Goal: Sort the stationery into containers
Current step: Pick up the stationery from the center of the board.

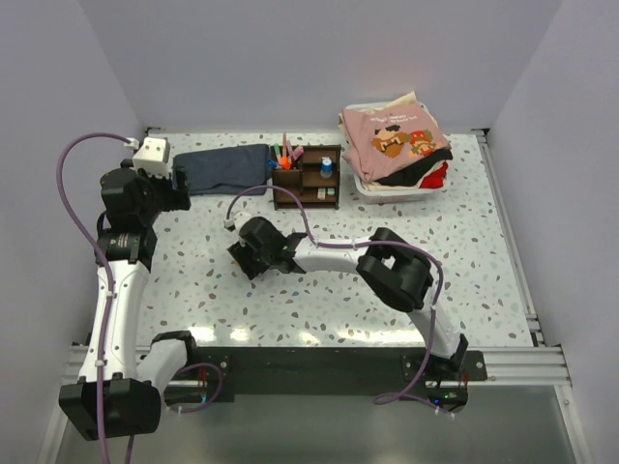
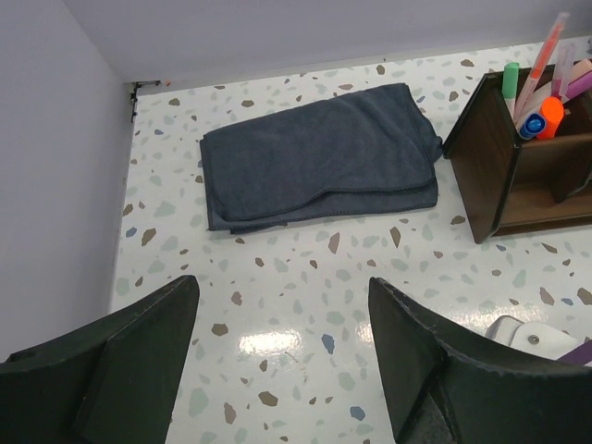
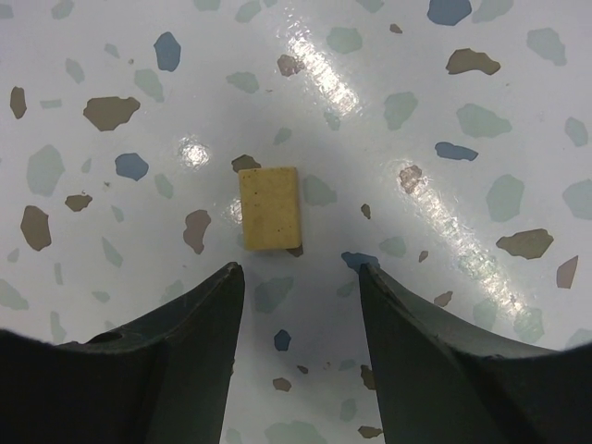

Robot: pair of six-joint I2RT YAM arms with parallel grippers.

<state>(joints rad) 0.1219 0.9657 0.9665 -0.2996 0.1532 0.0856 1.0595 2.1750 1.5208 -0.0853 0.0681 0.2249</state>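
Observation:
A tan eraser (image 3: 269, 208) lies flat on the speckled table just ahead of my right gripper (image 3: 298, 273), which is open and empty; the fingertips stop short of the eraser. In the top view this gripper (image 1: 240, 255) hovers low in front of the dark brown organiser (image 1: 306, 178) and hides the eraser. The organiser holds several coloured pens (image 1: 283, 153) and a blue-capped bottle (image 1: 326, 166). My left gripper (image 2: 282, 287) is open and empty above bare table, at the far left in the top view (image 1: 181, 190). The left wrist view shows the organiser (image 2: 504, 176) and its pens (image 2: 536, 97).
A dark blue folded cloth (image 1: 224, 167) lies left of the organiser and shows in the left wrist view (image 2: 319, 157). A white bin (image 1: 397, 188) with pink clothes stands at the back right. Walls close the left, back and right sides.

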